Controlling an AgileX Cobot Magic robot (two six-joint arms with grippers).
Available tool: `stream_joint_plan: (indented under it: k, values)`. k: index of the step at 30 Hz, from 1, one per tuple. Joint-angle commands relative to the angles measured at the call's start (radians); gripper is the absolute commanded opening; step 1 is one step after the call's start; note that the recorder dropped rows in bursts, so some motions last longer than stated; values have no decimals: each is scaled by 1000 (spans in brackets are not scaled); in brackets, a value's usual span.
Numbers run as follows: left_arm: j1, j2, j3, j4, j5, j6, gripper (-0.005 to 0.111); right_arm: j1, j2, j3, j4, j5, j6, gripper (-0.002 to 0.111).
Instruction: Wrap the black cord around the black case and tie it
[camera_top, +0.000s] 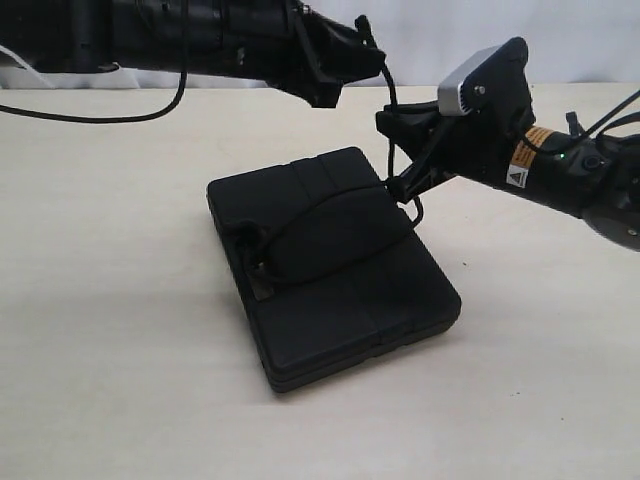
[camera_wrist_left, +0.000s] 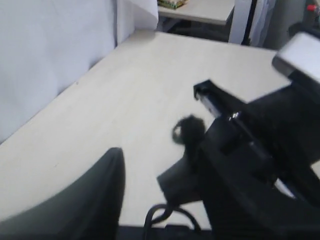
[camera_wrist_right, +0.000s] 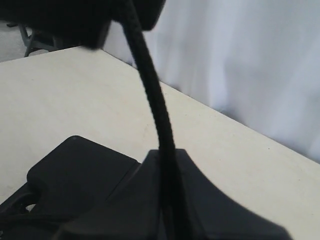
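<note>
The black case (camera_top: 350, 310) lies flat mid-table. The black cord (camera_top: 300, 222) loops across its top and passes through the handle slot at the near-left side. My right gripper (camera_top: 398, 188) sits at the case's far right edge, shut on the cord. In the right wrist view the cord (camera_wrist_right: 155, 100) rises straight up from between the fingers (camera_wrist_right: 215, 200), with the case (camera_wrist_right: 75, 170) behind. The cord's frayed end (camera_wrist_left: 187, 131) shows in the left wrist view, just above the right gripper. My left gripper (camera_top: 350, 80) hovers above and behind, open; one finger (camera_wrist_left: 95, 200) is visible, and the cord's upper end is right beside it.
The pale table (camera_top: 120, 300) stretches bare round the case. A white wall or curtain (camera_wrist_right: 240, 60) runs along the far table edge. Thin arm cables (camera_top: 100, 118) hang at the back left. The two arms are close together above the case's far edge.
</note>
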Motion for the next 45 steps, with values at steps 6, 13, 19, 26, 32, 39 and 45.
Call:
stream_joint_plan:
  k: [6, 13, 19, 26, 32, 39, 45]
  values:
    - [1, -152, -7, 1003, -174, -964, 55, -2, -93, -13, 84, 103, 20, 4]
    - [1, -130, -12, 1455, 211, -1618, 55, -2, -117, -26, 84, 229, 32, 4]
    - [-2, -48, 80, 1409, 162, -1705, 55, -2, -117, -25, 84, 272, 124, 4]
    - [-2, 43, 137, 1378, -2, -1786, 55, -2, -117, -25, 36, 294, 162, 4]
    - [-2, 104, 137, 1340, 4, -1786, 55, -2, -117, -25, 36, 312, 162, 4]
    - [-2, 104, 137, 1298, -26, -1786, 55, -2, -117, -25, 34, 312, 162, 4]
    - [-2, 106, 159, 1292, -126, -1804, 55, -2, -117, -25, 34, 312, 162, 4]
